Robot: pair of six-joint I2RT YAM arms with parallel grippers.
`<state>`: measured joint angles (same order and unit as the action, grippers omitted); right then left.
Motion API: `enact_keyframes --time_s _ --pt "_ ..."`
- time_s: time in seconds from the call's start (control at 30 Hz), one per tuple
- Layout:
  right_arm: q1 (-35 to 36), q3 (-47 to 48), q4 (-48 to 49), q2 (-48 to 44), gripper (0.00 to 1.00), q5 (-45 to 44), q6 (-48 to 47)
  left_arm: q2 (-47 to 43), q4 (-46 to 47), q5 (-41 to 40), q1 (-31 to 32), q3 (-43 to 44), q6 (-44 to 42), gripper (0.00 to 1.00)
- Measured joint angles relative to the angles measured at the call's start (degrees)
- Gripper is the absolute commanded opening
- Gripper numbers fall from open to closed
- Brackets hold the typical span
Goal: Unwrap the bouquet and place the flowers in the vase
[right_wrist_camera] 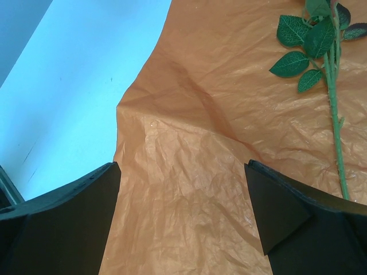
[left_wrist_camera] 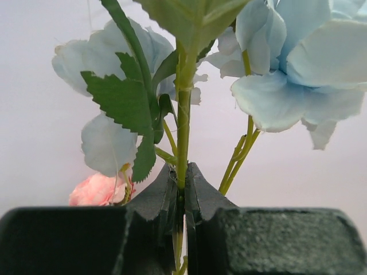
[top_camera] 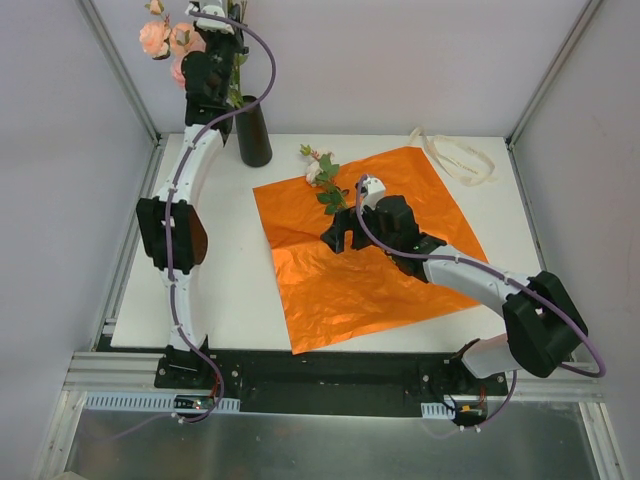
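Note:
The orange wrapping paper (top_camera: 370, 255) lies spread flat on the table, unwrapped. High at the back left, my left gripper (top_camera: 220, 48) is shut on a green stem (left_wrist_camera: 183, 132) of a bunch of flowers (top_camera: 165, 38). Pale blue roses (left_wrist_camera: 298, 63) and a pink one (left_wrist_camera: 97, 190) rise above the closed fingers (left_wrist_camera: 163, 192). The bunch hangs just above and left of the black vase (top_camera: 253, 130). One more flower (top_camera: 322, 175) with green leaves (right_wrist_camera: 312, 43) lies on the paper's far edge. My right gripper (right_wrist_camera: 182, 172) stands open low over the paper, beside that flower's stem (right_wrist_camera: 335, 123), with nothing between its fingers.
A cream ribbon (top_camera: 458, 157) lies loose at the back right of the white table (top_camera: 230, 290). Metal frame posts (top_camera: 120, 70) and pale walls close in the sides and back. The vase stands near the back edge.

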<state>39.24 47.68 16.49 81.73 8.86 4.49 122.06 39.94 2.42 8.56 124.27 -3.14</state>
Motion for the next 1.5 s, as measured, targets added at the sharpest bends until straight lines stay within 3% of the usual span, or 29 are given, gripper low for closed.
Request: enact_keyframes --time_s 0.33,0.43,0.57,0.73,0.8,0.87,0.9,1.0,1.2,1.37,1.5 --pt "0.0 0.63 0.0 -0.28 0.99 0.59 0.42 -1.77 -0.35 -3.21 0.0 -11.76 1.18 0.0" --pt "0.0 1.03 -0.66 -0.42 0.99 0.55 0.7 -1.77 -1.68 -5.35 -0.02 -14.91 2.71 0.18" --pt "0.0 5.46 -5.68 -0.37 0.99 -0.42 2.1 -2.21 -3.96 -6.99 -0.02 -19.65 5.14 0.27" --pt "-0.46 15.93 -13.86 0.87 0.99 -3.06 4.42 -6.47 -9.51 -8.09 -0.02 -26.95 8.26 0.52" --pt "-1.09 17.51 -15.5 1.03 0.99 -3.91 5.33 -9.31 -11.98 -8.04 -0.02 -29.59 9.53 0.63" --pt "-2.01 17.64 -17.18 1.2 0.99 -4.35 6.16 -12.74 -14.36 -7.61 -0.02 -32.09 10.62 0.83" --pt "-2.67 17.64 -18.18 1.51 0.98 -4.48 6.67 -14.62 -15.89 -7.26 -0.02 -33.09 11.23 0.88" --pt "-5.42 17.64 -20.55 3.28 0.89 -4.07 7.26 -20.48 -22.23 -5.49 -0.02 -34.95 12.94 0.99" --pt "-10.88 18.88 -24.81 9.27 0.7 -3.93 5.84 -32.96 -33.35 0.59 -0.04 -43.3 17.94 0.99" --pt "-12.92 23.89 -28.59 16.85 0.44 -4.22 3.85 -41.7 -42.18 9.14 -0.04 -51.93 22.47 0.99" --pt "-12.9 27.71 -30.95 21.0 0.39 -5.27 2.82 -46.97 -46.45 15.19 -0.02 -58.25 26.18 0.99"
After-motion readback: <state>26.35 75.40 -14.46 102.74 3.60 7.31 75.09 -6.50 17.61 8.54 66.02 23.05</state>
